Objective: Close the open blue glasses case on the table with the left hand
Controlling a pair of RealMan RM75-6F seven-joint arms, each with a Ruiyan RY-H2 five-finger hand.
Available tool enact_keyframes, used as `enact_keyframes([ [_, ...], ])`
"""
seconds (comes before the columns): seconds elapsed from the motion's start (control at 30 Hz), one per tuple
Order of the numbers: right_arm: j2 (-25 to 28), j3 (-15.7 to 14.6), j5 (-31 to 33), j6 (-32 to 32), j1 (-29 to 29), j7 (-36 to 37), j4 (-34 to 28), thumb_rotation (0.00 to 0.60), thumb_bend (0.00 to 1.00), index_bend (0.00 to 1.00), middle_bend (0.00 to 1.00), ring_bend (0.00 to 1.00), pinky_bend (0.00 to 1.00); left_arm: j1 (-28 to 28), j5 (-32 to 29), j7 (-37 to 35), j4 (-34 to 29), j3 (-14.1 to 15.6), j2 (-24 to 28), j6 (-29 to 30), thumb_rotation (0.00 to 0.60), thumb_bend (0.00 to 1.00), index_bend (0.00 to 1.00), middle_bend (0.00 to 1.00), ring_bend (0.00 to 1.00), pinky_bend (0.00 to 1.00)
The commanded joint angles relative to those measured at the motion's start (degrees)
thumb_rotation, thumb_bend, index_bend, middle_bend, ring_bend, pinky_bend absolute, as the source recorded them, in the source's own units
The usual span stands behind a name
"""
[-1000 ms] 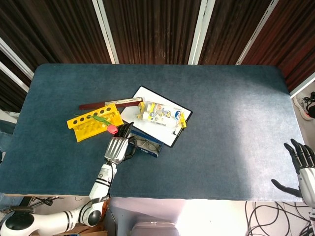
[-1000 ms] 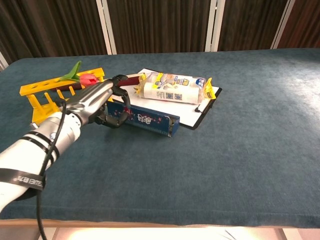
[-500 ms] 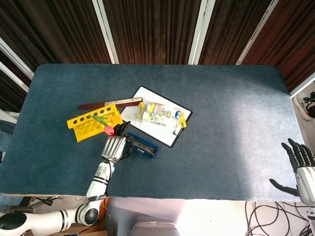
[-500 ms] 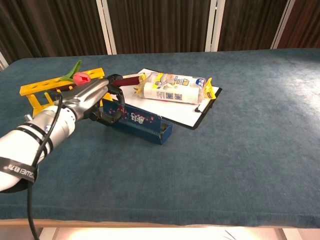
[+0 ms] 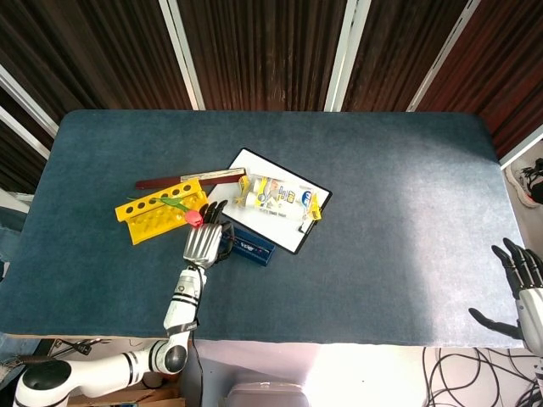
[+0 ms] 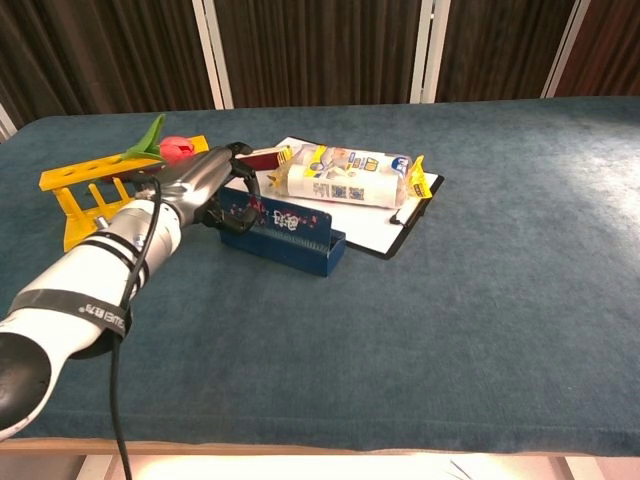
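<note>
1. The yellow rack (image 5: 161,208) sits far left on the counter (image 5: 390,186).
2. The left hand (image 5: 202,242) rests its fingers (image 6: 238,176) on the left end of the blue glasses case (image 5: 251,247), just below the clipboard (image 5: 284,222).
3. The right hand (image 5: 519,288) hovers far right, fingers spread, holding nothing.

left hand (image 6: 205,180): silver metal back, black fingers
left forearm: white shell, black bands, black cable
right hand (image 5: 524,284): black fingers, silver wrist
</note>
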Motion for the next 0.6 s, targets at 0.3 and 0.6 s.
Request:
enact_keyframes([
  [0.3,1.04,0.04,0.15,1.08,-0.71,3.31,0.47,0.600,0.18,0.00,0.00,0.00,0.00,-3.19,-3.43,0.99,8.81,-2.18,-5.07,-2.72,0.600,0.45,0.15,0.00,0.00,0.01],
  [0.6,1.43,-0.21,-0.77,2.12,-1.14,5.11,1.12,0.600,0.18,0.00,0.00,0.00,0.00,-4.85,-0.15,-2.53,15.46,-2.71,-8.41,0.07,0.600,0.41,0.00,0.00,0.00,0.01],
])
